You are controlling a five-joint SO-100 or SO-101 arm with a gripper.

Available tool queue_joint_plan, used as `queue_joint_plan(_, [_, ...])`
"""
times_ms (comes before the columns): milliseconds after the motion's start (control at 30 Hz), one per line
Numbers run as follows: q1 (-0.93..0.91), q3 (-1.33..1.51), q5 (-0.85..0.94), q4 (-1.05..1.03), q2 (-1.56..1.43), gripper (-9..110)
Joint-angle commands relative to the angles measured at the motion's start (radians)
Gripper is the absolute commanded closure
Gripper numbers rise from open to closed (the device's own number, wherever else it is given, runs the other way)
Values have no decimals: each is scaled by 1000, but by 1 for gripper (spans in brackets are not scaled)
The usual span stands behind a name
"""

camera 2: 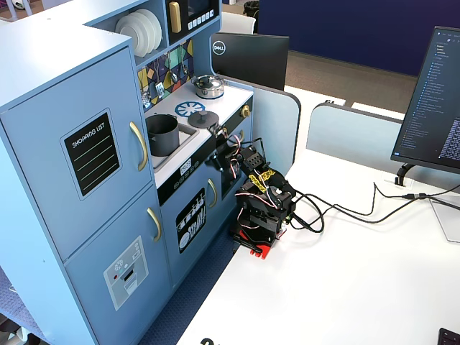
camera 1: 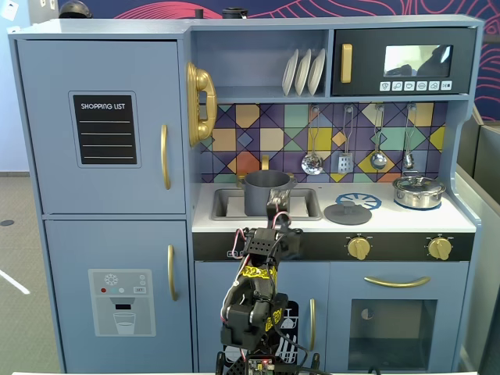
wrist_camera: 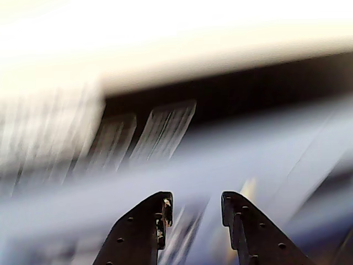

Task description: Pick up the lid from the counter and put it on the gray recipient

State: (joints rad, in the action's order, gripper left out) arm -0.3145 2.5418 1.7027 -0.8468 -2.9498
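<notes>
counter bare around lid (camera 1: 348, 212) | gray recipient (camera 1: 262, 192) top open — steel pot (camera 1: 419, 191) well right

Lid (camera 1: 348, 213) and gray recipient (camera 1: 266, 192) are recorded as matte dark gray; backsplash (camera 1: 258, 141) multicoloured geometric; burner mark (camera 1: 358, 201) blue-and-white; steel pot (camera 1: 418, 191) shiny silver.

Readable text: "SHOPPING LIST" in white capitals heads the black chalkboard panel (camera 1: 105, 130) on the toy fridge door, seen in both fixed views (camera 2: 89, 153). "DELL" appears on the round logo of the black monitor back (camera 2: 249, 57). The screen text at right is too small to read.
</notes>
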Motion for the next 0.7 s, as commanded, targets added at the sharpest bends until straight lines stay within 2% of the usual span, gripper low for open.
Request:
queue_joint_plan(0, [-92,-94,54,176,20,101])
queue_joint_plan(233, [-210,-23,43,611,123,101])
queue_joint_plan(300, [-225,-29,25,675,181,101])
queue_joint_plan(533, [-285,-8,-40,930,376,88])
queue_joint_plan(667, [-296,-35,-54,946,428,81])
